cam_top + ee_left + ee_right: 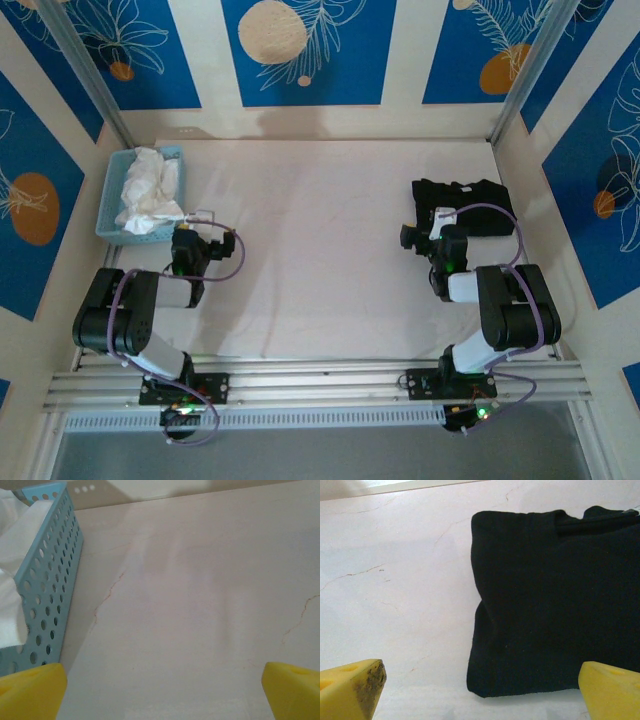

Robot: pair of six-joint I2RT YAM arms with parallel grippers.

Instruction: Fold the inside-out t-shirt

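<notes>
Lying crumpled in pale-blue perforated plastic basket [111,198], thin white t-shirt [148,188], black folded garment [545,605], left gripper [162,687] and right gripper [481,686] spread wide, nothing held

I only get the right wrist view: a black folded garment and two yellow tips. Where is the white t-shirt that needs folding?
Observer: The white crumpled cotton t-shirt sits bunched in a light blue perforated plastic basket at the far left of the pale table.
Operator: Is anything gripping it?
Observer: No. The left gripper stands open just right of the basket, holding nothing.
Operator: And my yellow tips?
Observer: They belong to the right gripper, also open. From above, the black folded garment lies on the table's right side, opposite the basket.
</notes>
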